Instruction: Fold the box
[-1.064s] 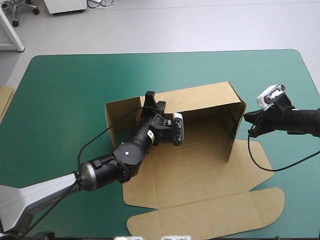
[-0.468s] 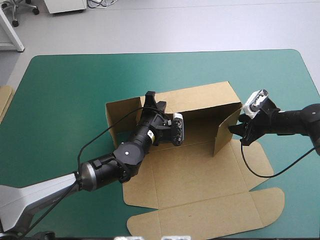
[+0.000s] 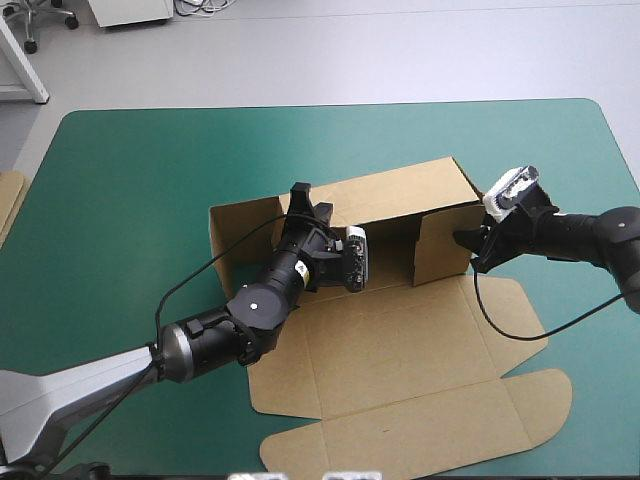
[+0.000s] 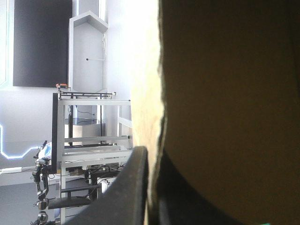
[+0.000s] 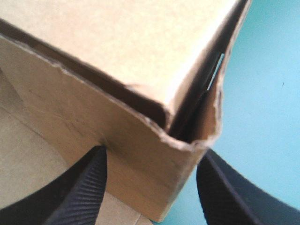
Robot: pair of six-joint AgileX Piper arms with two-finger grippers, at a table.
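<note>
The brown box (image 3: 390, 340) lies partly formed mid-table, its back wall (image 3: 400, 195) raised and its base and lid flat toward the front. My left gripper (image 3: 298, 197) is shut on the back wall's top edge near the left end. In the left wrist view, the board (image 4: 225, 93) fills the space beside one black finger (image 4: 133, 187). My right gripper (image 3: 466, 245) is at the box's right end. Its fingers are open and straddle the corner (image 5: 183, 136) where the right side flap (image 3: 440, 245) is swung inward against the back wall.
The lid panel with rounded tabs (image 3: 420, 430) reaches the table's front edge. An edge of more board (image 3: 10, 205) shows at the table's left edge. Teal-green cover (image 3: 130, 160) lies bare at the left and far side.
My right gripper moved left from beside the box to its right end and opened. The right side flap swung inward toward the back wall. The left arm stayed put.
</note>
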